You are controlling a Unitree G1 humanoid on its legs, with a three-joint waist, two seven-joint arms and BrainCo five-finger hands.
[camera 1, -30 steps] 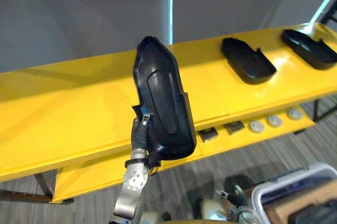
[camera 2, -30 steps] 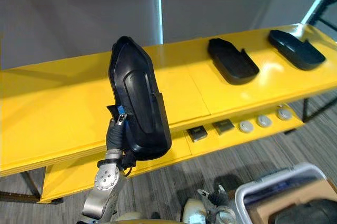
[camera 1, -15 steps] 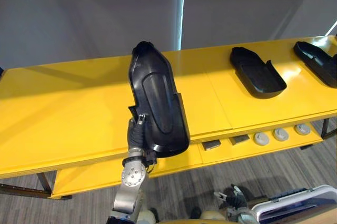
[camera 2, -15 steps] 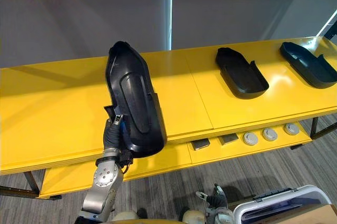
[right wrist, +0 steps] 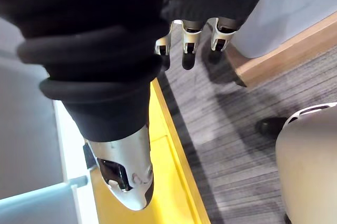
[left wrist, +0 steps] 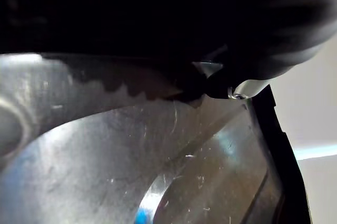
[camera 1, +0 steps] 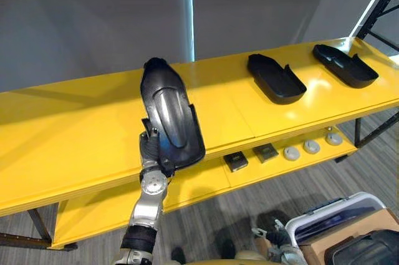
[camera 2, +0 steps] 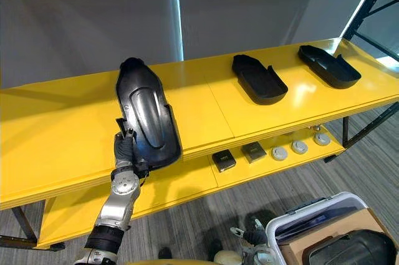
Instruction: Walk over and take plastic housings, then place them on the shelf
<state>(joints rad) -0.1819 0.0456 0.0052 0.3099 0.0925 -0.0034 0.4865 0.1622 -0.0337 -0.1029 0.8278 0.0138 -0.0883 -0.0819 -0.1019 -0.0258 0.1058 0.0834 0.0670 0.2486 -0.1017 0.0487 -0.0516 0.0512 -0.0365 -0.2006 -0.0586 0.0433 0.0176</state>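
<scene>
Shelf (camera 1: pixel 75 128) in yellow, grey wall (camera 1: pixel 93 22) behind, left robot hand (camera 1: pixel 150 148) clasping black housing (camera 1: pixel 169 115).

Black housings showing against a yellow shelf (camera 1: pixel 75 134).
The held plastic housing (camera 1: pixel 169 115) is showing glossy black with a pale sheen; the middle housing (camera 1: pixel 274 78) and the end housing (camera 1: pixel 345 64) are reading plain black. The left hand (camera 1: pixel 150 148) is wearing a dark ribbed cover; the right hand (right wrist: pixel 187 35) is showing silver with dark tips. Round pieces (camera 1: pixel 292 152) are showing pale grey and square pieces (camera 1: pixel 235 161) dark, on the yellow lower shelf (camera 1: pixel 199 182). The carpet (camera 1: pixel 212 215) is running grey, finely streaked; the bin (camera 1: pixel 324 210) is showing a white rim.
</scene>
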